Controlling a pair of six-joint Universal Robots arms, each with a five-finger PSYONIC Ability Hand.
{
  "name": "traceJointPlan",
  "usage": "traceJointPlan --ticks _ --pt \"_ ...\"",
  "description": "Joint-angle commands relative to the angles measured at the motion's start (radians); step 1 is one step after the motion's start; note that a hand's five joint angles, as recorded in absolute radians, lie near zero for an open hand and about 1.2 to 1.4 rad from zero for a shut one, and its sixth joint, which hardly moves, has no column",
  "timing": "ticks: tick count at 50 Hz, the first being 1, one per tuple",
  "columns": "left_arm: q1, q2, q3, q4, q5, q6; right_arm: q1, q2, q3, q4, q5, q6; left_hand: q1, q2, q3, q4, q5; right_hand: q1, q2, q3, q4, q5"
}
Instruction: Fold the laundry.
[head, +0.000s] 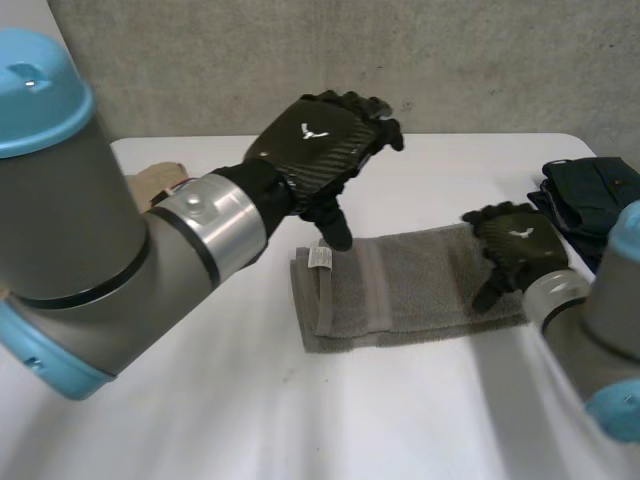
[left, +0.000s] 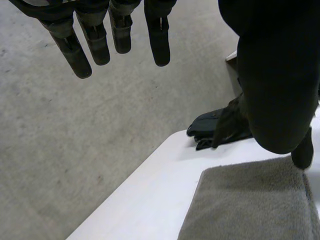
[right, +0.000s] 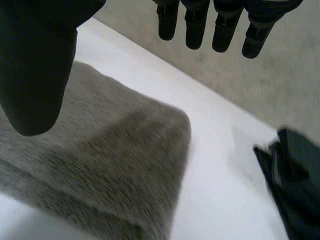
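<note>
A grey towel (head: 410, 290) lies folded into a long strip in the middle of the white table (head: 250, 420), a small white label at its left end. My left hand (head: 320, 140) hovers above that left end, open, with straight fingers (left: 159, 40) holding nothing and the thumb pointing down toward the label. My right hand (head: 520, 245) is over the towel's right end, open, its fingers (right: 196, 27) straight and its thumb hanging just above the cloth. The towel (left: 250, 205) lies under my left palm, and its corner (right: 115, 160) lies under my right palm.
A pile of dark blue clothes (head: 590, 195) sits at the table's right edge, close beside my right hand; the pile (left: 220, 130) (right: 295, 180) also appears beyond each hand. A brown object (head: 155, 180) lies at the far left behind my left arm. Beyond the table's far edge is grey wall (left: 75, 140).
</note>
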Motion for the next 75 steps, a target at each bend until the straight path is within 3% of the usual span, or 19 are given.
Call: traceJointPlan --ticks 1,2,8,18,36,39,41,44,48,54,59,65,67,69,71,75 --pt "0.063 0.079 -0.124 0.032 -0.014 -0.011 -0.197 0.034 -0.075 0.162 -0.197 0.083 -0.205 -0.03 -0.036 -0.028 -0.046 -0.016 0.004 0.006 0.002 -0.008" --pt "0.08 0.093 -0.153 0.049 -0.014 -0.016 -0.232 0.048 -0.08 0.176 -0.247 0.075 -0.205 -0.03 -0.036 -0.028 -0.046 0.057 0.077 0.079 0.075 0.065" --pt "0.123 0.135 -0.251 0.126 -0.009 -0.045 -0.309 0.088 -0.066 0.19 -0.348 -0.001 -0.205 -0.03 -0.036 -0.028 -0.046 0.231 0.25 0.252 0.249 0.238" --pt "0.149 0.147 -0.34 0.235 -0.008 -0.097 -0.328 0.092 0.02 0.104 -0.366 -0.055 -0.205 -0.03 -0.036 -0.028 -0.046 0.252 0.271 0.273 0.269 0.259" --pt "0.151 0.139 -0.351 0.238 -0.006 -0.102 -0.282 0.187 -0.013 0.004 -0.375 -0.038 -0.205 -0.03 -0.036 -0.028 -0.046 0.398 0.418 0.42 0.416 0.406" --pt "0.157 0.141 -0.358 0.238 -0.006 -0.102 -0.28 0.207 -0.026 -0.005 -0.352 -0.041 -0.205 -0.03 -0.036 -0.028 -0.046 0.711 0.731 0.733 0.729 0.719" --pt "0.158 0.144 -0.364 0.236 -0.006 -0.102 -0.282 0.204 -0.034 -0.013 -0.317 -0.044 -0.205 -0.03 -0.036 -0.028 -0.046 1.168 1.188 1.19 1.186 1.176" --pt "0.165 0.144 -0.371 0.236 -0.008 -0.1 -0.279 0.183 -0.029 -0.045 -0.256 -0.049 -0.205 -0.03 -0.036 -0.028 -0.046 1.171 1.19 1.192 1.189 1.178" --pt "0.184 0.161 -0.384 0.236 -0.006 -0.102 -0.18 0.074 -0.046 -0.12 -0.149 -0.139 -0.205 -0.03 -0.036 -0.028 -0.046 1.171 1.19 1.192 1.189 1.178" --pt "0.22 0.199 -0.401 0.238 0.0 -0.102 0.028 0.052 -0.126 -0.097 -0.124 -0.274 -0.205 -0.03 -0.036 -0.028 -0.046 1.171 1.19 1.192 1.189 1.178" --pt "0.258 0.228 -0.415 0.242 0.004 -0.117 0.271 0.117 -0.171 -0.08 -0.142 -0.331 -0.205 -0.03 -0.036 -0.028 -0.046 1.171 1.19 1.192 1.189 1.178" --pt "0.277 0.233 -0.423 0.236 0.004 -0.149 0.39 0.249 -0.184 -0.043 -0.11 -0.35 -0.205 -0.03 -0.036 -0.028 -0.046 1.171 1.19 1.192 1.189 1.178" --pt "0.28 0.233 -0.427 0.239 0.009 -0.157 0.389 0.266 -0.197 -0.02 -0.058 -0.336 -0.205 -0.03 -0.036 -0.028 -0.046 0.475 0.494 0.496 0.492 0.482" --pt "0.28 0.23 -0.427 0.242 0.012 -0.16 0.376 0.253 -0.201 -0.013 -0.029 -0.316 -0.205 -0.03 -0.036 -0.028 -0.046 0.024 0.044 0.046 0.042 0.032" --pt "0.281 0.228 -0.42 0.242 0.021 -0.16 0.349 0.229 -0.2 -0.013 -0.012 -0.273 -0.205 -0.03 -0.036 -0.028 -0.046 -0.051 -0.031 -0.029 -0.033 -0.043" --pt "0.275 0.205 -0.383 0.239 0.026 -0.16 0.326 0.158 -0.183 0.0 -0.056 -0.169 -0.205 -0.03 -0.036 -0.028 -0.046 -0.051 -0.031 -0.029 -0.033 -0.043"
